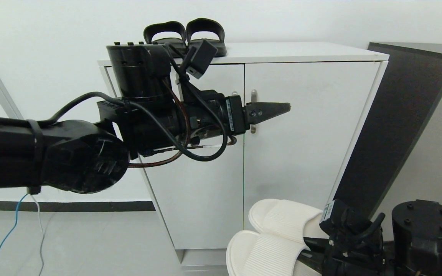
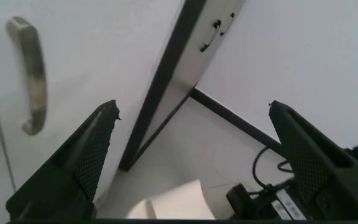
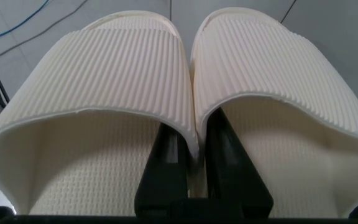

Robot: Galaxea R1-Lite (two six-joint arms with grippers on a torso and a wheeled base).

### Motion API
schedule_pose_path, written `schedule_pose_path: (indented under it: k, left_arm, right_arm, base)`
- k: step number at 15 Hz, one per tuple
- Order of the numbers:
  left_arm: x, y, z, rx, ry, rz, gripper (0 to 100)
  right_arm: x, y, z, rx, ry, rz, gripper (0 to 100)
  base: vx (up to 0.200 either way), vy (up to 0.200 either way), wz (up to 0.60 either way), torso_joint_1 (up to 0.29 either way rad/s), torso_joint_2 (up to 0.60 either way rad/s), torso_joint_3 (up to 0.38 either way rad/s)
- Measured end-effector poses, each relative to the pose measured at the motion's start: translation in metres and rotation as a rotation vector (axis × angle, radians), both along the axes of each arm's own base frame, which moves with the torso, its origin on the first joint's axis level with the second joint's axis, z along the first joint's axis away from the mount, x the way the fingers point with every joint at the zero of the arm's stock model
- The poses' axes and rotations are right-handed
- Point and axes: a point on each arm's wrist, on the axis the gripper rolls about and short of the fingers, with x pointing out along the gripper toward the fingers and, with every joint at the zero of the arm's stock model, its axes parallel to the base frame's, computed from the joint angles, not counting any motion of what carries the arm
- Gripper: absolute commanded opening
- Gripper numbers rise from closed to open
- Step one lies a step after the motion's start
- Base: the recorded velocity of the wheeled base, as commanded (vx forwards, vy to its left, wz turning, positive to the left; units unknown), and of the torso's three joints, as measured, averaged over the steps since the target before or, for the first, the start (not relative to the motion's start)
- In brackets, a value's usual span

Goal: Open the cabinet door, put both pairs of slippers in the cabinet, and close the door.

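Head view is showing a white two-door cabinet standing against a pale wall, both doors sitting closed, with a dark grey unit just beside it on the right. The left arm is spanning the cabinet front. The left gripper is hovering in front of the right door, close by its metal handle near the middle seam. Left wrist view is showing its fingers spread wide and gripping nothing, with the handle lying outside one finger rather than between the two.

Low on the right, the pair of white slippers is being held before the cabinet's foot by the right gripper. Right wrist view is showing that gripper's two fingers going one into each slipper and pinching the touching inner walls together. A pair of black slippers is resting side by side on the cabinet top, toward its left end, well apart from both grippers.

Judging from this, the task is sitting at its first step, opening the door, with neither pair inside yet. The next move is likely calling for the left gripper to shift sideways until the handle lies between its fingers, then clench and pull outward. The white pair needs keeping clear of the door's swing.
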Motion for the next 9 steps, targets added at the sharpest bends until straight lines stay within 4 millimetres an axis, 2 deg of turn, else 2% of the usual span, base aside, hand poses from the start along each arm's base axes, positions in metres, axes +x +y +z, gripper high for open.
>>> schedule_pose_path:
  k: [4,9]
  left_arm:
    - [0.018,-0.001,-0.006,0.004,0.009,0.084,100]
    - [0.030,-0.006,-0.006,-0.005,0.002,0.141,100]
  right_arm:
    - [0.001,0.001,-0.002,-0.010,0.001,0.002,0]
    - [0.001,0.001,-0.003,-0.013,0.003,0.003,0]
  base:
    - [0.000,0.000,0.00,0.000,0.00,0.000]
    - [0.000,0.000,0.00,0.000,0.00,0.000]
